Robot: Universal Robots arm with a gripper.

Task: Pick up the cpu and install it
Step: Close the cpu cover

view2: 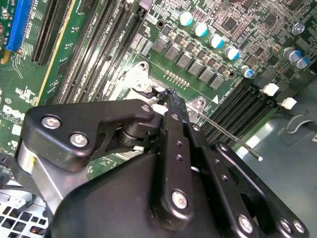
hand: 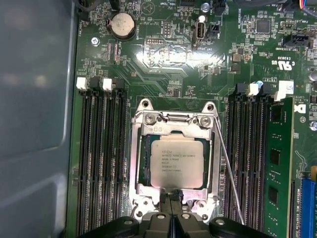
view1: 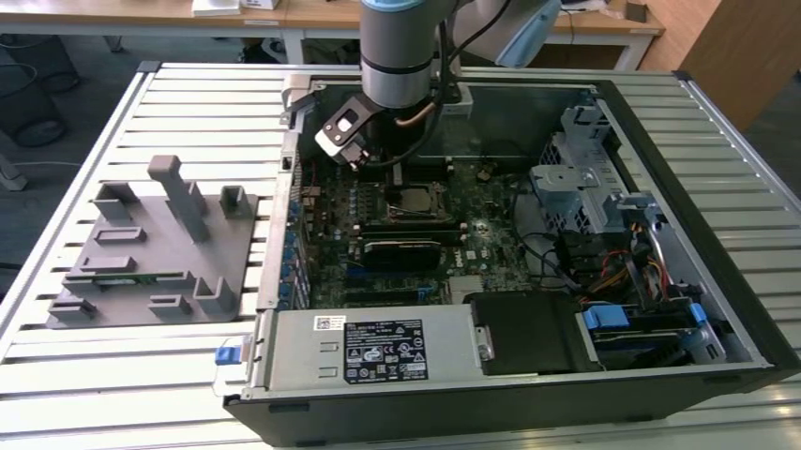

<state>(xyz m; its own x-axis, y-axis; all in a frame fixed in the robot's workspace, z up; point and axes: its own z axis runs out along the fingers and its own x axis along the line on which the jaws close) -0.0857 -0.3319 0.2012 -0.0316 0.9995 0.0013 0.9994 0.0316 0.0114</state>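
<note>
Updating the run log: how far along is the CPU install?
Done: the cpu sits flat in the socket, and nothing is in hand. Now: the gripper, fingers together, is at the socket's edge. Left: the retention lever looks unhooked, so locking seems outstanding.

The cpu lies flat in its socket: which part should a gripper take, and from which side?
Probably take the cpu by two opposite edges of its raised silver top, from straight above: it lies flat, and the metal frame hems in every side.
</note>
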